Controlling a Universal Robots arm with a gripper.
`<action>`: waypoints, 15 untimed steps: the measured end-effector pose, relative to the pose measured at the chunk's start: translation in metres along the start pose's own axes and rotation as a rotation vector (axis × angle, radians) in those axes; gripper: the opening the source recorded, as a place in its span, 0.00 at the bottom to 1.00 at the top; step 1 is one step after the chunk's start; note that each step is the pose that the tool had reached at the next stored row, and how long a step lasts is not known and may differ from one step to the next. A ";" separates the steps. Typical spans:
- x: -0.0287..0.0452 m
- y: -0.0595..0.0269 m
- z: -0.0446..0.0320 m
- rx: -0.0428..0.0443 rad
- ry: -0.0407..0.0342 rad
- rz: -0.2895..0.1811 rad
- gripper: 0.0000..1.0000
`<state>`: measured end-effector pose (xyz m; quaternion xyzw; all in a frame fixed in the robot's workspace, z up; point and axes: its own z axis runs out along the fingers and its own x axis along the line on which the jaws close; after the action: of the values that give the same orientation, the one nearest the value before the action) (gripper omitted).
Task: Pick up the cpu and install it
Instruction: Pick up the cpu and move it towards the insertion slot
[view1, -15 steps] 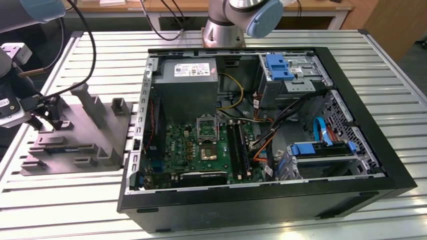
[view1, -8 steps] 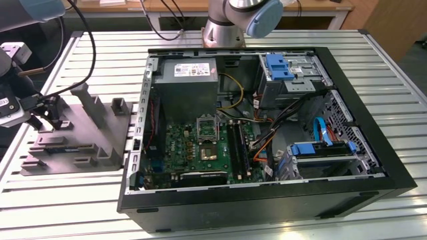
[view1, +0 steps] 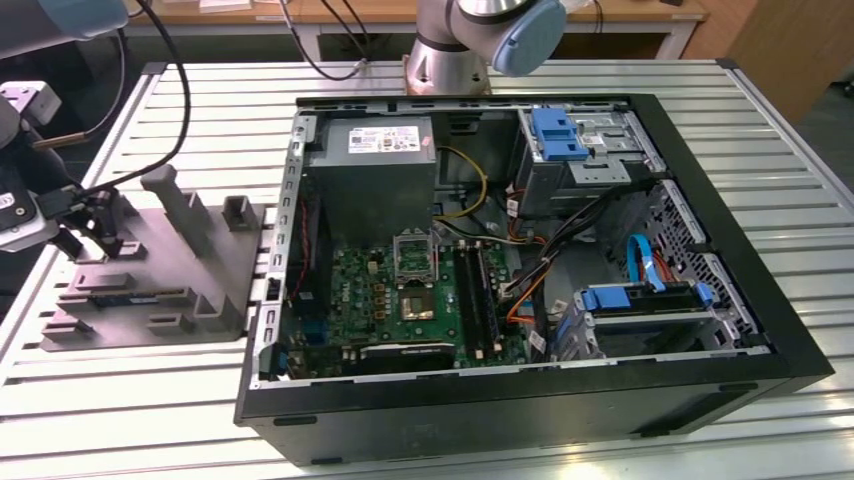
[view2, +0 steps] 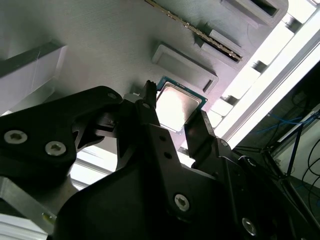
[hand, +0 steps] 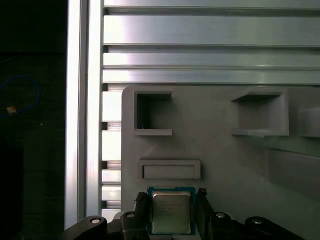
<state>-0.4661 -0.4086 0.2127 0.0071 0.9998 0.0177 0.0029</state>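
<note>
The gripper (hand: 171, 195) clamps the cpu (hand: 170, 212), a flat square chip with silvery-grey lid and green rim, at the grey tray (view1: 200, 280), at the exterior view's left of the computer case (view1: 534, 420).

Universal Robots arm (view1: 454, 45), exterior view: silver-grey cylindrical joints closed by round pale blue caps (view1: 531, 30). Black cables (view1: 171, 90) lead to the wrist, which carries a small light-grey box (view1: 30, 100). In the second wrist view, the gripper (view2: 175, 107) is built of matt black angular link plates (view2: 60, 125) fastened with silver socket-head screws (view2: 15, 136). The plates narrow into two slim black fingers (view2: 150, 120). The first wrist view shows the same black links with round screw heads (hand: 131, 215).
</note>
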 end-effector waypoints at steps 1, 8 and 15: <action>0.0000 0.0000 -0.0003 0.0000 0.0000 0.000 0.47; 0.0000 0.0001 -0.0033 -0.0001 -0.0002 0.000 0.47; 0.0000 0.0002 -0.0045 -0.0001 -0.0002 0.000 0.47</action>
<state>-0.4661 -0.4086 0.2172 0.0070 0.9998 0.0178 0.0030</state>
